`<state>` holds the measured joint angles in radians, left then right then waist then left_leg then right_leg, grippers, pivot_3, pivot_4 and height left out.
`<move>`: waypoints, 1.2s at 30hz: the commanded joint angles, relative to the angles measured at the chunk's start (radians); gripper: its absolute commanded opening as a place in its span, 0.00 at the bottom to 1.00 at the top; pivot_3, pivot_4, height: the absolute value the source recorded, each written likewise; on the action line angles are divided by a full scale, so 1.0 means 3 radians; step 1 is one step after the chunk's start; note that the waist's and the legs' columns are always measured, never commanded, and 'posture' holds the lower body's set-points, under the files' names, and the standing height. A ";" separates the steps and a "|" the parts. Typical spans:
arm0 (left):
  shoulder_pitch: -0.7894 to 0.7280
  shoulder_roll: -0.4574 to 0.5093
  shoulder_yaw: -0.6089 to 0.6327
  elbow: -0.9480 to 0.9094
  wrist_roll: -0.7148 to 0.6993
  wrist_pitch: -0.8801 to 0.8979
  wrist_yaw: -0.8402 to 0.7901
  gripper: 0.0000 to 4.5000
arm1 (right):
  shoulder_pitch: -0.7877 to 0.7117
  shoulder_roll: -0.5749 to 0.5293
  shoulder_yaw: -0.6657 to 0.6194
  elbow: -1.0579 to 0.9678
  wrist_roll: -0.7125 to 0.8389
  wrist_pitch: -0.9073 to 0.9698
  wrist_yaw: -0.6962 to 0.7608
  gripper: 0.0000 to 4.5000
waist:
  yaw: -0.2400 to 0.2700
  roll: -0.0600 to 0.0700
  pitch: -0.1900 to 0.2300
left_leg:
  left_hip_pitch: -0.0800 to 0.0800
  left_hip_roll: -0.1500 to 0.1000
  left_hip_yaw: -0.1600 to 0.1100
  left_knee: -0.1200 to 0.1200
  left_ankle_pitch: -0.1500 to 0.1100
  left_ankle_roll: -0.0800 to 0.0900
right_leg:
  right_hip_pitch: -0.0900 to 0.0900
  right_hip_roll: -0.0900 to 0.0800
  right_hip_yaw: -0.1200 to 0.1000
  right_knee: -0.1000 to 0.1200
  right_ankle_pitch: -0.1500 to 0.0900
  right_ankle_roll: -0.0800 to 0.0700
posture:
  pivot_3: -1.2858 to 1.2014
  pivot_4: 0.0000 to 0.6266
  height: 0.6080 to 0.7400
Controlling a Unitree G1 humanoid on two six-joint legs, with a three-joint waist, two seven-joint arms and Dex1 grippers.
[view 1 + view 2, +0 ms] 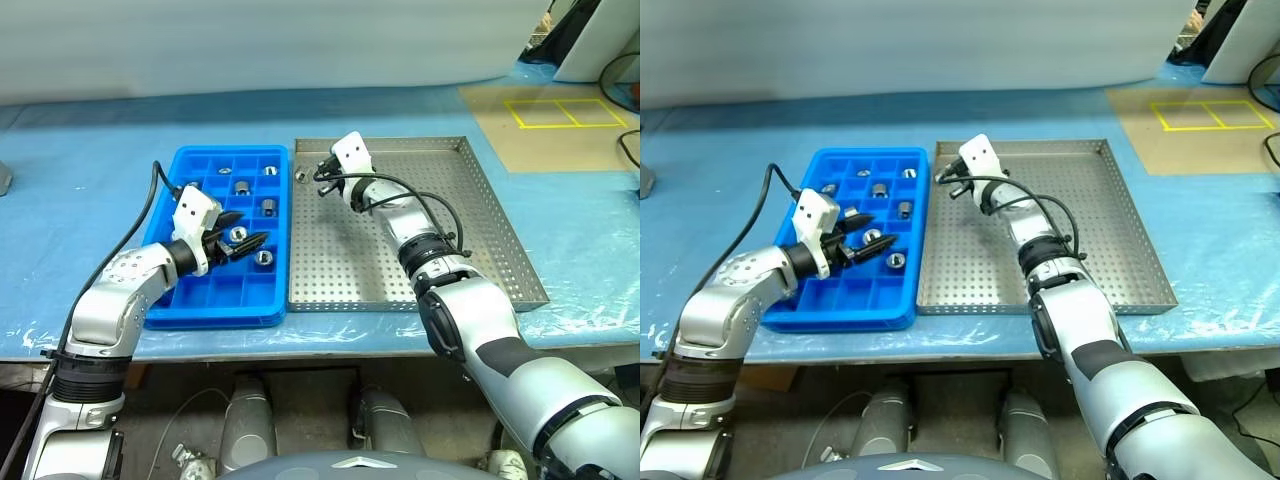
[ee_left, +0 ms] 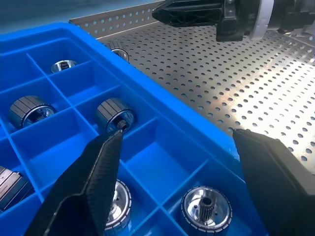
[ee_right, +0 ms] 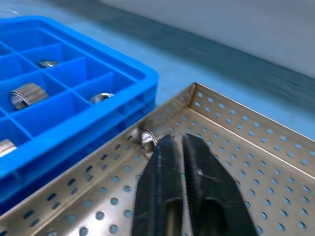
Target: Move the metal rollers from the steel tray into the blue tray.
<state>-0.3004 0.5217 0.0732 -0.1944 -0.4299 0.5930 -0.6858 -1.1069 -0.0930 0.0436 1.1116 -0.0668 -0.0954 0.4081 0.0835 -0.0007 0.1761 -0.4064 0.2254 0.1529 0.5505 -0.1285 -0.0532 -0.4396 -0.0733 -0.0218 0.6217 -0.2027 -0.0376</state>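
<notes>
Last metal roller (image 3: 146, 138) sits in steel tray (image 1: 480, 230) far-left corner, beside blue tray (image 1: 200, 305). Right gripper (image 3: 181, 140) pinched shut, empty, just short; should reopen, straddle roller. Left gripper (image 2: 179, 152) wide over blue tray.

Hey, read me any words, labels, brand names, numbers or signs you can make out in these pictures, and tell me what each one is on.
None can be read: no text shows on the blue tray, the steel tray, the metal rollers, the grippers or the table cover.
Yellow tape rectangles mark the tan floor; a sign, no words.
</notes>
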 commanded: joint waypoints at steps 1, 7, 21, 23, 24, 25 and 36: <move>-0.0074 -0.0019 -0.0013 0.0006 0.0009 -0.0071 -0.0002 0.84 | -0.0077 -0.0079 -0.0020 -0.0091 -0.0025 -0.0029 -0.0110 0.01 | 0.0005 0.0000 0.0000 | 0.0000 0.0000 0.0000 0.0000 0.0000 0.0000 | 0.0000 0.0000 0.0000 0.0000 0.0000 0.0000 | 0.56 0.24 1.00; -0.0195 -0.0071 -0.0037 0.0093 0.0025 -0.0114 -0.0009 0.84 | -0.0091 -0.0129 0.0005 -0.0132 -0.0040 -0.0010 0.0006 0.01 | 0.0026 0.0000 0.0000 | 0.0003 0.0001 0.0000 0.0000 0.0000 -0.0001 | 0.0000 0.0000 0.0001 0.0004 0.0000 0.0000 | 0.56 0.24 1.00; -0.0430 -0.0136 -0.0209 0.0462 0.0301 -0.0284 0.0065 0.98 | 0.0346 -0.0228 0.0042 -0.0867 0.0077 0.0211 0.0349 0.83 | 0.0036 0.0000 0.0000 | 0.0003 -0.0001 0.0000 0.0001 0.0001 -0.0001 | 0.0002 0.0000 0.0001 0.0003 0.0000 0.0000 | 0.53 0.24 1.00; -0.0413 -0.0138 -0.0221 0.0378 0.0224 -0.0227 -0.0023 0.99 | 0.0551 -0.0342 0.0051 -0.1287 0.0199 0.0442 0.0632 0.83 | 0.0031 0.0000 0.0000 | 0.0004 -0.0001 0.0000 0.0001 0.0001 -0.0001 | 0.0004 0.0000 0.0001 0.0002 0.0000 0.0000 | 0.53 0.24 1.00; -0.0403 -0.0133 -0.0214 0.0324 0.0174 -0.0171 -0.0056 0.99 | 0.0645 -0.0399 0.0064 -0.1487 0.0237 0.0553 0.0747 0.83 | 0.0035 -0.0001 0.0000 | 0.0003 -0.0001 0.0000 0.0001 0.0001 -0.0001 | 0.0004 0.0000 0.0001 0.0001 0.0000 0.0001 | 0.52 0.24 1.00; -0.0382 -0.0093 -0.0206 0.0274 0.0127 -0.0146 -0.0132 0.99 | 0.0836 -0.0527 0.0097 -0.1859 0.0328 0.0753 0.0992 0.83 | 0.0036 -0.0001 0.0000 | 0.0003 -0.0001 0.0000 0.0000 0.0001 -0.0001 | 0.0004 0.0000 0.0001 -0.0001 0.0000 0.0001 | 0.52 0.24 1.00; -0.0174 0.0494 -0.0062 0.0137 -0.0116 -0.0417 -0.1002 0.99 | 0.2152 -0.1677 0.0150 -0.4126 0.0941 0.2038 0.1991 0.83 | -0.0045 -0.0002 0.0001 | 0.0021 -0.0001 0.0002 -0.0018 0.0002 -0.0002 | 0.0014 0.0003 0.0004 -0.0016 -0.0001 0.0004 | 0.49 0.24 1.00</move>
<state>-0.3510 0.6454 0.0436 -0.1520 -0.4781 0.5081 -0.9526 -0.4626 -0.5846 0.1004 -0.0831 0.1966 0.4956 1.0038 0.0699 -0.0012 0.1765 -0.3988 0.2251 0.1536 0.5452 -0.1279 -0.0539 -0.4344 -0.0724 -0.0204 0.6166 -0.2040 -0.0347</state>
